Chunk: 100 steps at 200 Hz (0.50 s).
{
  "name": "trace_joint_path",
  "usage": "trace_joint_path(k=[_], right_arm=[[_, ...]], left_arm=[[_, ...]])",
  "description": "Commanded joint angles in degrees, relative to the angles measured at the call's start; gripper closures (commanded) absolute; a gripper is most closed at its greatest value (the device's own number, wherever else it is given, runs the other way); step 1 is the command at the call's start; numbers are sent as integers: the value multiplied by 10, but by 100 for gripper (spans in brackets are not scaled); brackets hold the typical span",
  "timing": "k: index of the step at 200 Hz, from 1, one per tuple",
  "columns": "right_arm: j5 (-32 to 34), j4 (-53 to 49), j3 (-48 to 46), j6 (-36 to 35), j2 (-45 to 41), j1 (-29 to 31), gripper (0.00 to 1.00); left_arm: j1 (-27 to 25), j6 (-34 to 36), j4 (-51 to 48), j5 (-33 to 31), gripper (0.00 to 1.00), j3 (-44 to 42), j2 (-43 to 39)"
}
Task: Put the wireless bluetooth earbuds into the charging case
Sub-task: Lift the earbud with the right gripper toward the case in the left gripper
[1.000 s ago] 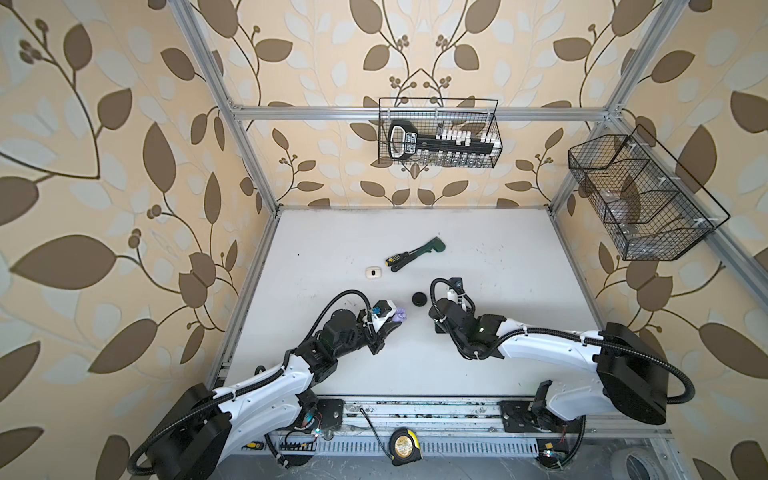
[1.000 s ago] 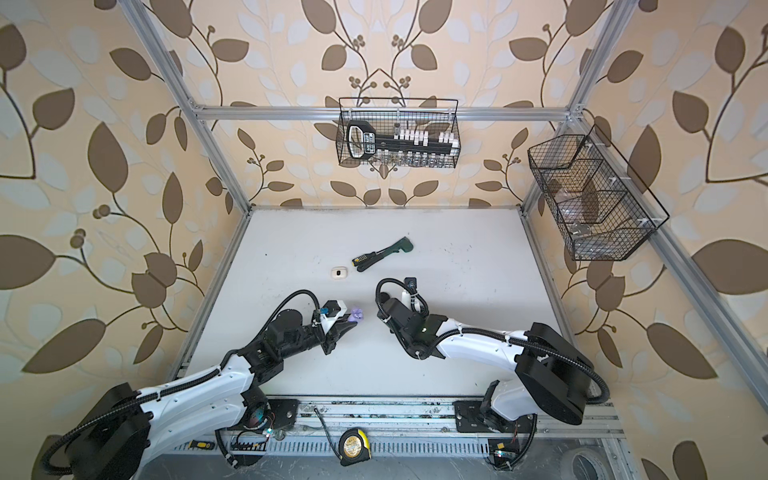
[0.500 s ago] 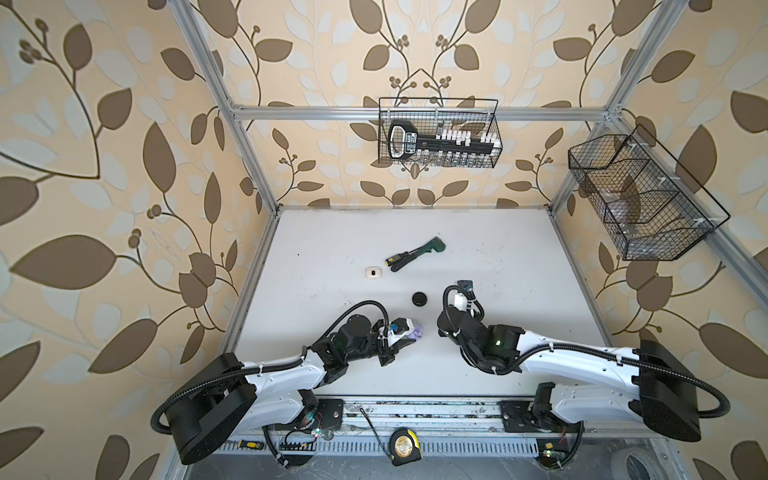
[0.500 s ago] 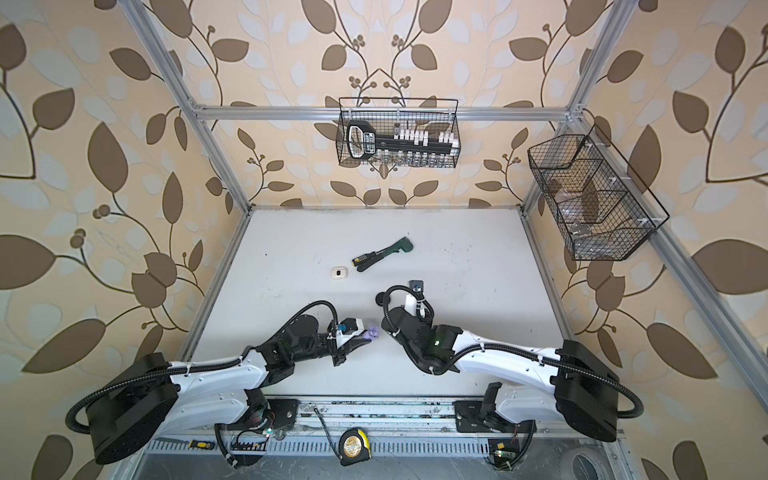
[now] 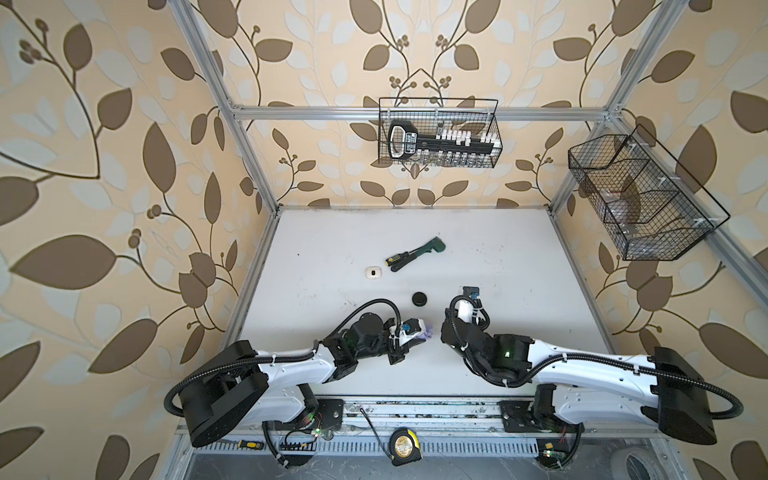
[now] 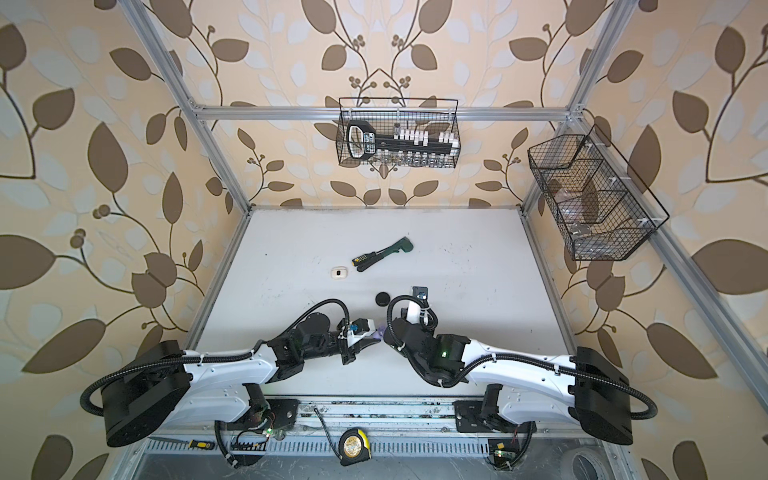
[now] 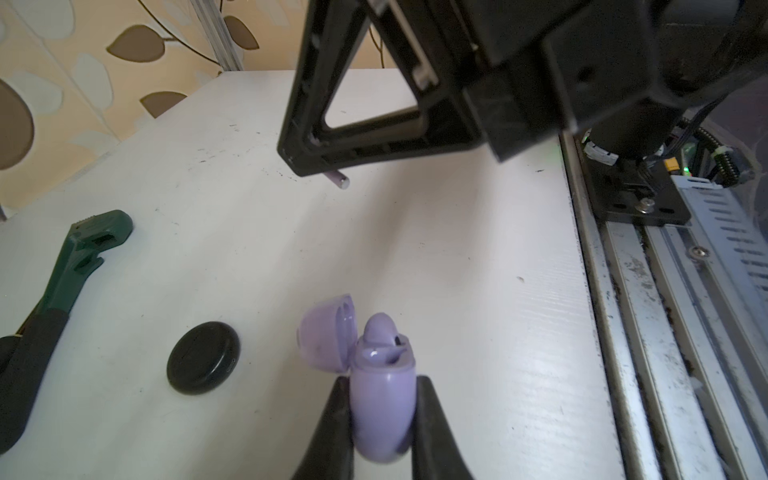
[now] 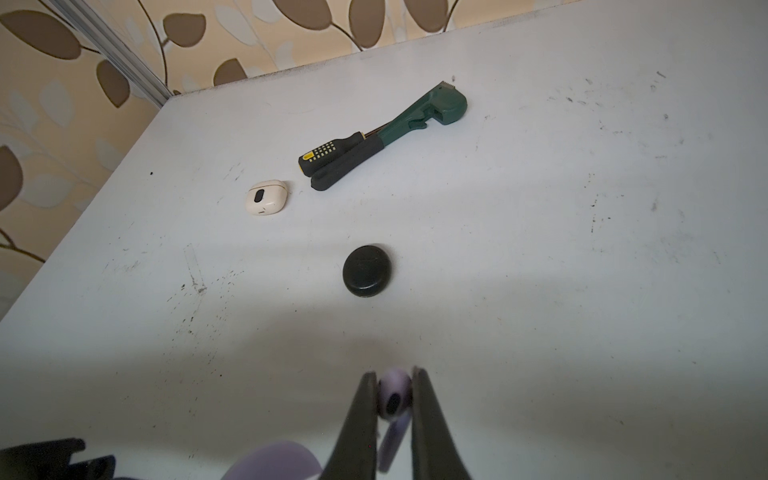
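Between tight right fingers [image 8: 360, 419], lilac earbud [image 8: 394, 399]; between tight left fingers [image 7: 334, 436], open lilac case [image 7: 382, 409].

Three charging cases [image 5: 419, 299] are counted: lilac case [image 7: 382, 411], black case [image 8: 365, 270], cream-white case [image 8: 266, 197] | two lilac earbuds [image 8: 392, 397] are seen | one pipe wrench [image 8: 419, 118] | two screwdrivers [image 8: 332, 153] | two wire baskets [image 5: 438, 133] | one tape measure [image 5: 402, 446]
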Motion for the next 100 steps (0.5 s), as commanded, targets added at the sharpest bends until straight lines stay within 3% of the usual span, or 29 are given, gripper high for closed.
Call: trace_joint_path(k=[1,100], right_arm=[[26,11,-15,25,-14,13,87],[60,63,-38,48,-31,54,87]], left_arm=[[-9,-13,21,-15,100,29,9],[-39,-55,29,-33,100,80,64]])
